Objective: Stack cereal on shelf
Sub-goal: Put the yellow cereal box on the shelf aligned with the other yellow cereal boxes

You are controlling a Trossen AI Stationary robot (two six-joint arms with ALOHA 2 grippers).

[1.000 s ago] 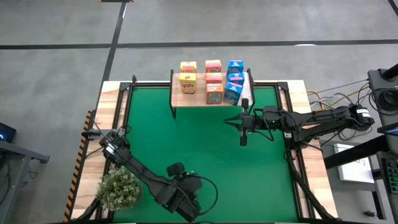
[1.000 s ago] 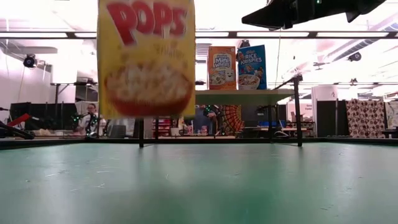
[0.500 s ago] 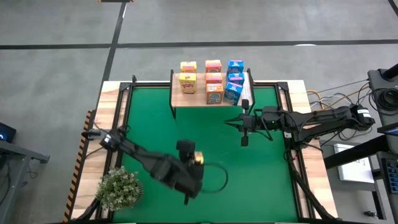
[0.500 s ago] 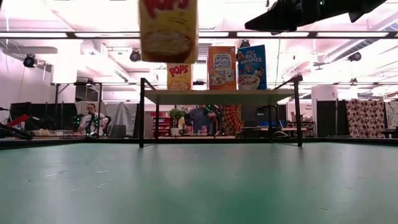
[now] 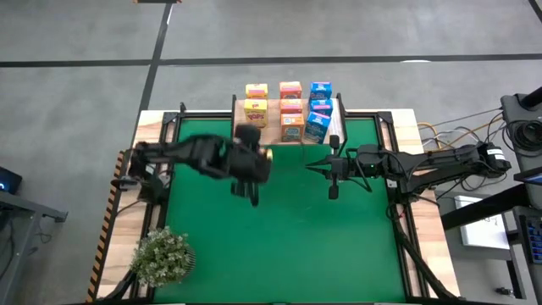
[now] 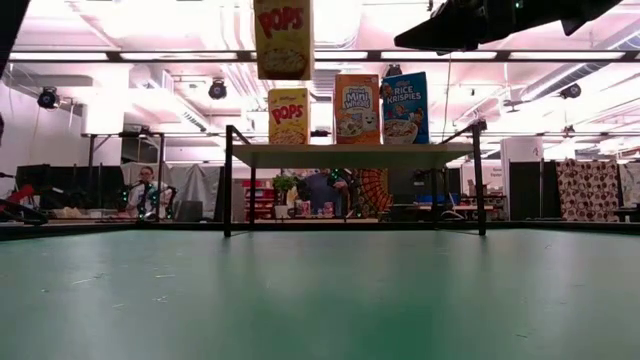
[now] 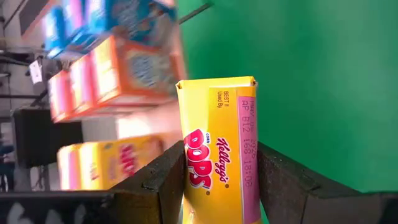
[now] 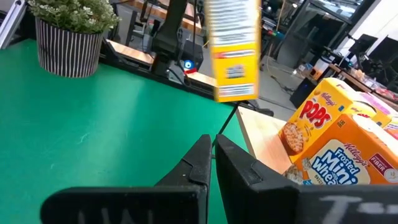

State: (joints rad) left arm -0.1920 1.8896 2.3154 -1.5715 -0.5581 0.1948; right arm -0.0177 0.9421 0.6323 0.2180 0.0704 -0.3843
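My left gripper is shut on a yellow Pops cereal box, which hangs in the air just in front of the shelf's left end. The light-wood shelf stands at the mat's far edge on black legs. It carries two yellow boxes, three orange-pink boxes and three blue boxes, resting on their bases. My right gripper is shut and holds nothing. It hovers over the mat, in front of the shelf's right end. My left gripper pinches the yellow box between its two fingers, one on each of two opposite faces. The box's narrow printed top faces the wrist camera. In the low view the box is lifted clear and upright, with its lower end above the shelf top.
A potted plant stands at the mat's near left corner. The green mat lies between the wooden rails. My right arm reaches in from the table's right side. A person sits in the room beyond the table.
My left arm has swung from the near edge beside the plant toward the far edge, carrying the yellow box up to the shelf's front left. The box stays lifted and upright, and shows much smaller in the low view.
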